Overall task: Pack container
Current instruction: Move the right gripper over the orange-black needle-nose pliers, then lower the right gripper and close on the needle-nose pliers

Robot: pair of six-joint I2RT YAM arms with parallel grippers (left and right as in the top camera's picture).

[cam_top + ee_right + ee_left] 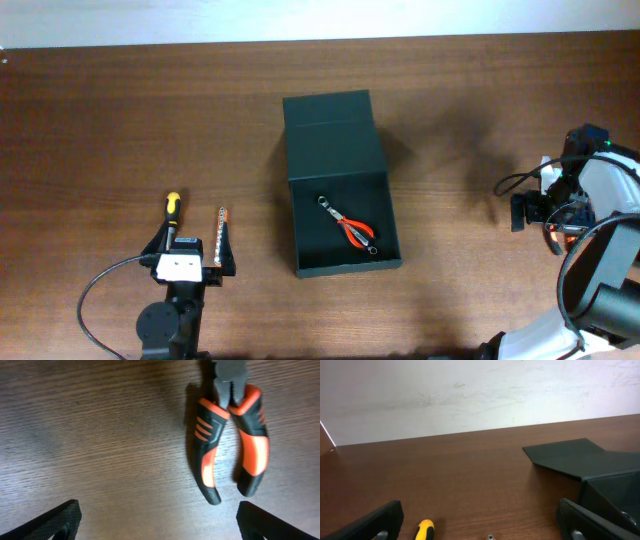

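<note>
**Near edge, left side.** The left gripper (193, 248) is raised over the table (100, 130), close to the near edge and left of centre. Its fingers (375, 522) are spread wide apart and clamp nothing. A yellow-handled screwdriver (172, 207) lies just ahead of the gripper's left finger, handle pointing to the far edge. A slim metal bit (221, 225) lies parallel to it, just ahead of the right finger. In the left wrist view, the handle tip and the bit tip both show at the bottom edge between the fingers.

**Right edge.** The right gripper (157, 522) faces down at the table near the right edge. Its fingers (55, 520) are spread wide apart, with bare wood between them. A pair of orange-and-black pliers (230, 445) lies flat on the table ahead of the fingers, clear of them, handles toward the gripper.

**Centre of table.** The container (347, 266) stands open at mid-table, well apart from both grippers. An orange-handled hand tool (352, 230) lies diagonally on its floor.

**Toward the far edge.** The hinged lid (330, 130) is folded back from the container's far wall and extends toward the far edge.
</note>
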